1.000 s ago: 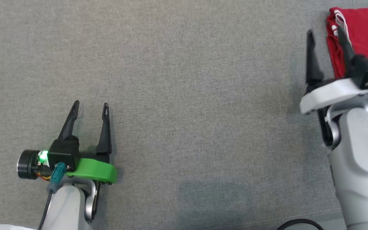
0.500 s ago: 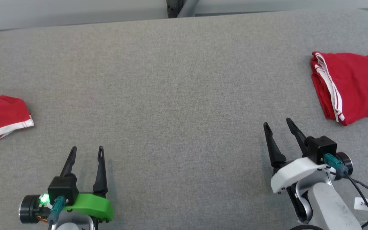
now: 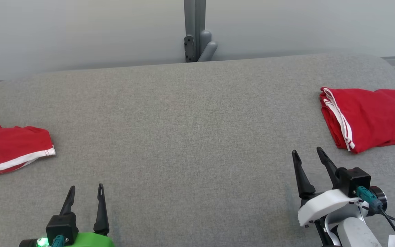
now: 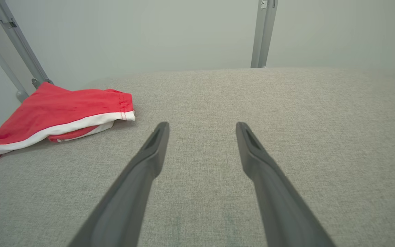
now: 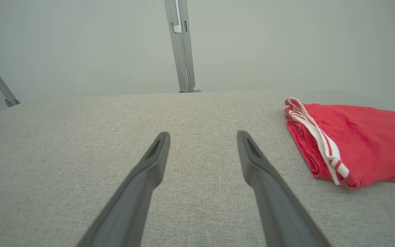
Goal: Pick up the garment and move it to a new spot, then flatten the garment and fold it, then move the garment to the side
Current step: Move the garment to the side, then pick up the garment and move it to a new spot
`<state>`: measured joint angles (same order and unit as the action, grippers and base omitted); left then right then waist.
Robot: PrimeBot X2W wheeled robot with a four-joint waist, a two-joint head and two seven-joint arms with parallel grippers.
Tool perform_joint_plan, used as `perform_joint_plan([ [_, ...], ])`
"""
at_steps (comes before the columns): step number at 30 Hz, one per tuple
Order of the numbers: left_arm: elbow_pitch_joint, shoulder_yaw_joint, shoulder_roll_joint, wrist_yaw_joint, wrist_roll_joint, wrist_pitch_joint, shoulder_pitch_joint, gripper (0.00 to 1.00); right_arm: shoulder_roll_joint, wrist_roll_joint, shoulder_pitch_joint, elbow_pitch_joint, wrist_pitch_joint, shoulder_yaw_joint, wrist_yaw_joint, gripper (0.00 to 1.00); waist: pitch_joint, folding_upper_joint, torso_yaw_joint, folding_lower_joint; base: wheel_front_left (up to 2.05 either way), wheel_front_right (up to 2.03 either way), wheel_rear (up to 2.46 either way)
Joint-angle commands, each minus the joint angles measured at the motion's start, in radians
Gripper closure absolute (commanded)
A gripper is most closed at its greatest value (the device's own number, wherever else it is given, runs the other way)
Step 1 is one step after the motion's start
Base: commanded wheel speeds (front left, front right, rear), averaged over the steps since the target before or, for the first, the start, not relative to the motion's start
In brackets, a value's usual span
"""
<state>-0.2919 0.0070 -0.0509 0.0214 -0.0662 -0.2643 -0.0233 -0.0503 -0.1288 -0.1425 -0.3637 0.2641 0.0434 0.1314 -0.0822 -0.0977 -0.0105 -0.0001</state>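
Garment (image 3: pixel 369 115) by R edge, broad pad (image 3: pixel 190 130) L

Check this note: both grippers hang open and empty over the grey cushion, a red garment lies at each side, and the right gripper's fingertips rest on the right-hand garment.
Wrong on one point: the right gripper does not touch the right-hand garment; the head view shows bare grey cushion between them. The rest stands: it and the left gripper are open and empty, and the left-hand garment lies opposite.
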Motion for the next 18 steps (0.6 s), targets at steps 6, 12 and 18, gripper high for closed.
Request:
perform_joint_plan([
  [6,0.009,0.006,0.000,-0.013,-0.021,0.001,-0.033,0.00,-0.002,-0.012,0.040,0.012,0.000,-0.006,-0.002,0.00,0.030,0.0002,-0.003,0.0001,0.00,0.00,0.00],
  [12,0.017,0.006,-0.001,-0.022,-0.037,0.001,-0.018,0.00,-0.002,-0.006,0.048,0.028,0.000,-0.004,-0.001,0.00,0.019,0.0002,0.038,0.0001,0.00,0.00,0.00],
  [18,0.011,0.002,-0.001,-0.039,-0.048,0.001,-0.004,0.00,-0.002,-0.010,0.054,0.036,0.000,0.022,-0.001,0.00,0.003,0.0002,0.140,0.0001,0.00,0.00,0.00],
])
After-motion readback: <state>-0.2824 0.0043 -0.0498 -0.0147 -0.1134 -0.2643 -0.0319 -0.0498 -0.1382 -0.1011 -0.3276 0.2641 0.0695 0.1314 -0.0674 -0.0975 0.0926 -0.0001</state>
